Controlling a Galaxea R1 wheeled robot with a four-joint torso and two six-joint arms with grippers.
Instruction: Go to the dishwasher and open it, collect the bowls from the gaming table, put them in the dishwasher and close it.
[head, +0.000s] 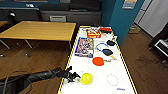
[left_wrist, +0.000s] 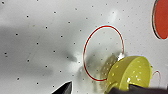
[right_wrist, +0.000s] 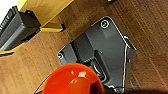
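A yellow bowl (head: 86, 78) with pale dots stands on the white top of the gaming table (head: 117, 67), near its front left corner. My left gripper (head: 75, 77) reaches in from the left and is right at the bowl. In the left wrist view the gripper (left_wrist: 92, 90) is open, one dark fingertip (left_wrist: 63, 88) off to the side and the other at the yellow bowl's (left_wrist: 131, 75) edge. An orange bowl (right_wrist: 73, 80) hangs over the wooden floor in the right wrist view, a dark finger on its rim. The dishwasher is out of view.
An orange round thing (head: 98, 61), a black paddle (head: 108, 52), a colourful box (head: 84, 47), a red box (head: 93, 33) and a thin ring (head: 112, 79) lie on the white top. A wooden table (head: 40, 30) stands to the left. My grey base (right_wrist: 100, 55) is over the wood floor (right_wrist: 150, 30).
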